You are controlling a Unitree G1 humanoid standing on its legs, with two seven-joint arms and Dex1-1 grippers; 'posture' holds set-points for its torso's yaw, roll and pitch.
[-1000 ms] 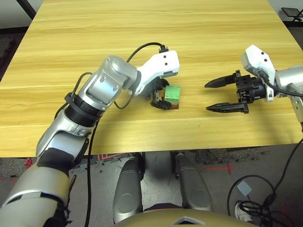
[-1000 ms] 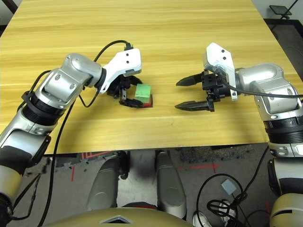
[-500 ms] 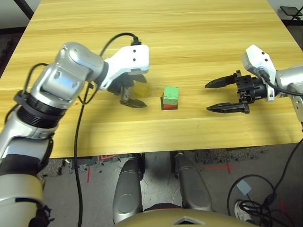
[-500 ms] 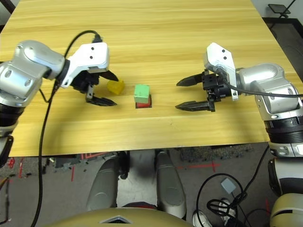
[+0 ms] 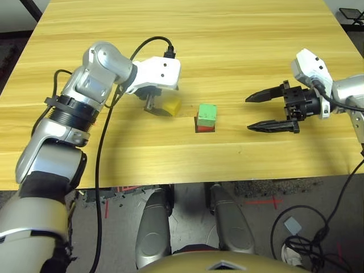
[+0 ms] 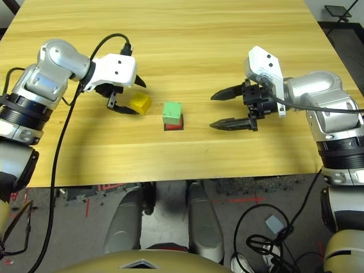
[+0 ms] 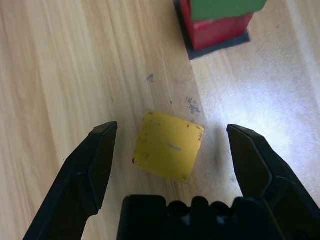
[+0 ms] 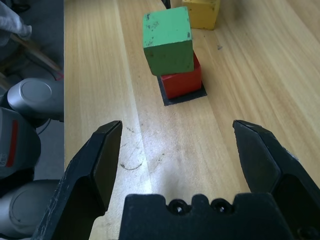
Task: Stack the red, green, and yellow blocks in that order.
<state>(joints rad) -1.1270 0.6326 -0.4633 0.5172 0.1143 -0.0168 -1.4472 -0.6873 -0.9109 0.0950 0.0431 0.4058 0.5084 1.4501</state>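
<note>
The light green block (image 5: 207, 113) sits on the red block (image 5: 203, 127), a little askew, at the table's middle on a flat black patch (image 8: 185, 95). The yellow block (image 5: 171, 105) lies on the table just left of that stack, apart from it. My left gripper (image 7: 171, 127) is open over the yellow block (image 7: 168, 151), one finger (image 7: 95, 167) on each side with gaps, touching nothing. To the right of the stack my right gripper (image 5: 249, 112) is open, pointing at the green block (image 8: 167, 39) and red block (image 8: 182, 79) from a distance, with nothing between its fingers.
The wooden table (image 5: 187, 40) is bare behind the blocks and on both sides. Its front edge (image 5: 187, 181) runs close below the stack. A black cable (image 5: 145, 45) loops off the left wrist over the table.
My left gripper let go of the green block on the red one, drew back left, and now stands open around the yellow block. The right gripper has hardly moved.
</note>
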